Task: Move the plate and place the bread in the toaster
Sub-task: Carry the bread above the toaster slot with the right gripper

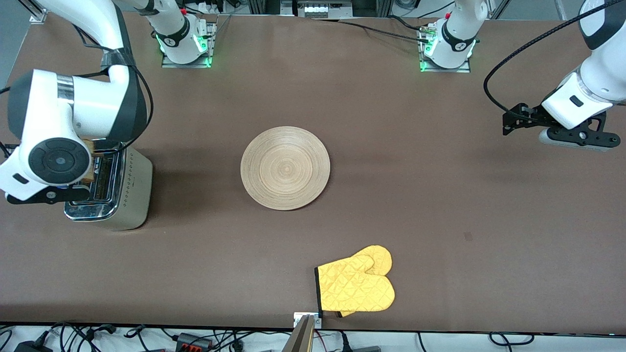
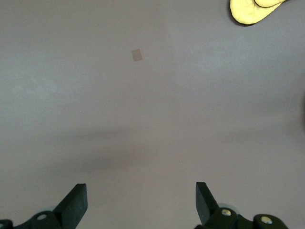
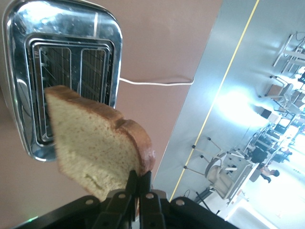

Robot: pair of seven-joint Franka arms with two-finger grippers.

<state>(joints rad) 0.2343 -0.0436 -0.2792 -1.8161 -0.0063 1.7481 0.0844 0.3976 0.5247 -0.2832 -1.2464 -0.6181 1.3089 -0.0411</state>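
My right gripper (image 3: 139, 179) is shut on one edge of the bread (image 3: 95, 148), a pale brown slice with a dark crust. It holds the slice tilted in the air just over the slots of the toaster (image 3: 62, 81). In the front view the right hand hides most of the toaster (image 1: 128, 188) top, and only a bit of the bread (image 1: 88, 146) shows. The wooden plate (image 1: 285, 167) lies bare at the table's middle. My left gripper (image 2: 141, 200) is open and empty, and waits above bare table at the left arm's end (image 1: 567, 137).
A yellow oven mitt (image 1: 357, 286) lies near the table's front edge, nearer to the front camera than the plate; its tip shows in the left wrist view (image 2: 252, 9). The toaster's white cord (image 3: 157, 82) runs off toward the table edge. A small tape mark (image 2: 137, 55) is on the table.
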